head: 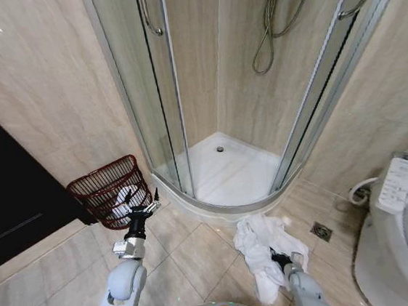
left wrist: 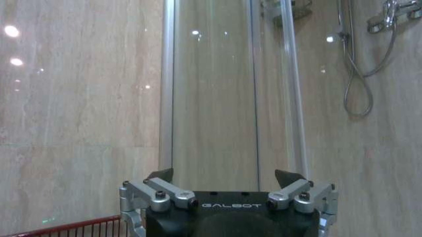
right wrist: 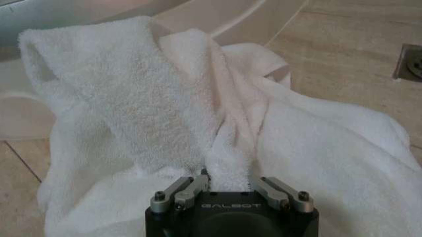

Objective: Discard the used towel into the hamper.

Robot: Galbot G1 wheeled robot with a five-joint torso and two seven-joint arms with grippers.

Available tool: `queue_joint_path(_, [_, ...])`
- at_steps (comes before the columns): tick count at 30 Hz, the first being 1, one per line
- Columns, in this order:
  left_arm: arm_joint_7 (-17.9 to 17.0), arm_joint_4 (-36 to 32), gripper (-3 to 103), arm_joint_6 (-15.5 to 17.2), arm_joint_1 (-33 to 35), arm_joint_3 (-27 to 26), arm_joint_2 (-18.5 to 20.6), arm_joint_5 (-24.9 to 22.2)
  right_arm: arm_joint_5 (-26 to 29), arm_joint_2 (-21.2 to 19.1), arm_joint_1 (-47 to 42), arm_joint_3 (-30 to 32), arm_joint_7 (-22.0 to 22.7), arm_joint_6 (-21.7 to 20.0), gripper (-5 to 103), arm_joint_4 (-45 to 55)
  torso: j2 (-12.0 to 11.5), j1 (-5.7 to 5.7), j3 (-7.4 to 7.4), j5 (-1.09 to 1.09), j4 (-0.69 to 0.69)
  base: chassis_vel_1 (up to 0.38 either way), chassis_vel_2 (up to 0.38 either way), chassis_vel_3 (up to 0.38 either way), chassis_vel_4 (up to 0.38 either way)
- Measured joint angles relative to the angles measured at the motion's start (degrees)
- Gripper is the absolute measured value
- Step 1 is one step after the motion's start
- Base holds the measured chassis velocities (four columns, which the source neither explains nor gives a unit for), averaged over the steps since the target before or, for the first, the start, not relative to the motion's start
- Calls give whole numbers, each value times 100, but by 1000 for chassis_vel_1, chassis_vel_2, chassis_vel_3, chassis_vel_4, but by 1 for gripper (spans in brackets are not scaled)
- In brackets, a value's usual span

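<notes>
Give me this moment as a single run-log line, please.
right claw: shut on towel | left claw: open, by hamper

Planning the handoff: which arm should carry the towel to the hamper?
Right. The right gripper is already shut on the white towel; the left gripper hovers open and empty by the hamper.

Lighting is even, warm and fairly bright. Small round glare spots sit on the glossy wall tiles (left wrist: 66, 98) and the shower glass (left wrist: 211, 89). The head view bends straight lines at its edges. The towel (right wrist: 197, 123) is sharp; shadows are soft.
</notes>
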Motion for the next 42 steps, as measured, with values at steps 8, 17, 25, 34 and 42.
queue_joint_path(8, [3,-40,100,21,1,24,-16,49,54,18,-69,-12,130,21,26,134,0,0,0,0,-1,0,0,0,0])
queue_joint_path(17, [8,-99,100,75,9,114,-37,89,117,119,-599,-218,456,36,58,1187,0,0,0,0,0,0,0,0,0])
queue_joint_path(25, [26,-89,100,80,-11,186,-41,93,9,269,-1345,-336,528,533,85,2431,0,0,0,0,0,0,0,0,0])
queue_joint_path(34, [35,-91,100,65,1,217,-48,83,-176,271,-2159,-406,535,1326,100,3638,0,0,0,0,0,0,0,0,0])
queue_joint_path(42, [99,-101,100,67,1,217,-40,61,-259,277,-3010,-539,702,1702,100,5107,0,0,0,-1,0,0,0,0,0])
